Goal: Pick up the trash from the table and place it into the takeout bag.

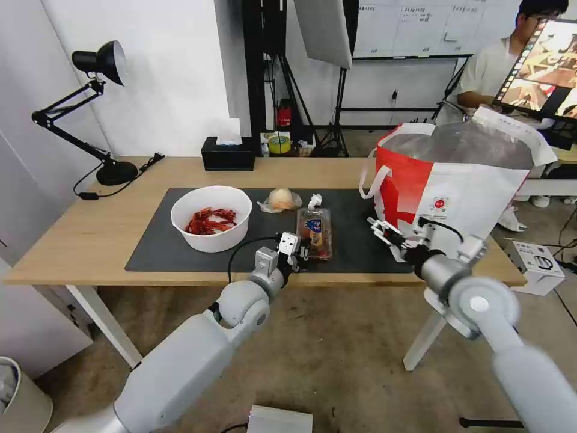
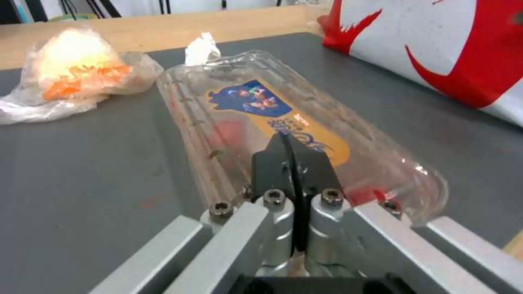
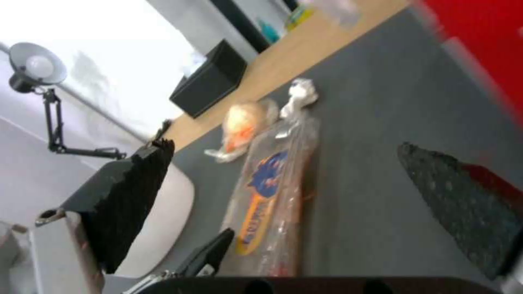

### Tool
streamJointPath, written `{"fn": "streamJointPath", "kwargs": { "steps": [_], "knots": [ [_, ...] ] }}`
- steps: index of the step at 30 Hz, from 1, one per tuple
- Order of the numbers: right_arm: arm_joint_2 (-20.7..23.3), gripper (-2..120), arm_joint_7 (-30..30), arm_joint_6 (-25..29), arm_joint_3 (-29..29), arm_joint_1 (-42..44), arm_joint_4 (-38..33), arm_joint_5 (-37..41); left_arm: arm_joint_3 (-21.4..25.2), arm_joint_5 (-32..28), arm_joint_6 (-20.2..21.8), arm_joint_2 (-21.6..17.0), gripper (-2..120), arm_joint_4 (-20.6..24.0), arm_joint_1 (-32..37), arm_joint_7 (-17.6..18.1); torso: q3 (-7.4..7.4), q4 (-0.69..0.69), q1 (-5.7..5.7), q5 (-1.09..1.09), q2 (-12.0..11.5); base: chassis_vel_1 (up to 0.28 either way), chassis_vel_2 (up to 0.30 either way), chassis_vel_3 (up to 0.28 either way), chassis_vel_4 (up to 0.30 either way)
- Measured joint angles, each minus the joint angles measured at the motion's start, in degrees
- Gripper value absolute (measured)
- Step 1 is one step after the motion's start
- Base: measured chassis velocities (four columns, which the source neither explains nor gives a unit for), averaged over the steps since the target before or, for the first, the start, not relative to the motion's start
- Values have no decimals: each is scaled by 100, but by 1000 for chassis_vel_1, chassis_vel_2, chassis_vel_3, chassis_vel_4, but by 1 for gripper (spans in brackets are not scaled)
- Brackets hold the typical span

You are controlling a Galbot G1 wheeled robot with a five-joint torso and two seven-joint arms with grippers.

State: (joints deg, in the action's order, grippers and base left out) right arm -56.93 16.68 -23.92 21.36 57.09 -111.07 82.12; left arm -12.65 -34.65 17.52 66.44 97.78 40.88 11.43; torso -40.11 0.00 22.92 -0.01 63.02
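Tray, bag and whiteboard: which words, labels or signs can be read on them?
Nothing can be quoted.
Tray: blue and orange label, letters too blurred.
Bag: round red logo, text under it too small.
Whiteboard: handwriting too small.
Left tool is at the tray.

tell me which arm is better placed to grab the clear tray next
The left, likely. The left pincer sits at the near end of the clear plastic hinged tray, lined up along it on the mat. The right pincer hangs open off to the side, by the takeout bag.
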Motion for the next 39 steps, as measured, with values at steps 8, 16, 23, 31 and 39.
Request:
{"fn": "streamJointPath", "kwargs": {
  "steps": [8, 16, 23, 31, 39],
  "knots": [
    [-264, 100, 42, -42, -445, -516, 539, 77, -4, -13, -3, 23, 0, 47, 16, 16, 0, 0, 0, 0, 0, 0, 0, 0, 0],
    [-503, 100, 105, -142, -536, -714, 830, 57, 21, 0, -6, 106, 0, 109, 160, 35, 0, 0, 0, 0, 0, 0, 0, 0, 0],
    [-547, 100, 309, -415, -554, -873, 984, 78, 20, -5, -8, 133, 0, 111, 129, 41, 0, -1, 0, 1, 0, 0, 0, 0, 0],
    [-584, 100, 714, -817, -573, -1218, 1142, 283, 44, -163, -10, 58, 0, 49, -96, 49, 0, -1, 0, 1, 0, 0, 0, 0, 0],
    [-804, 100, 1011, -925, -649, -1376, 1281, 304, 245, -83, -49, 128, 0, 109, 265, 59, 0, -1, 0, 0, 0, 0, 0, 0, 0]
  ]
}}
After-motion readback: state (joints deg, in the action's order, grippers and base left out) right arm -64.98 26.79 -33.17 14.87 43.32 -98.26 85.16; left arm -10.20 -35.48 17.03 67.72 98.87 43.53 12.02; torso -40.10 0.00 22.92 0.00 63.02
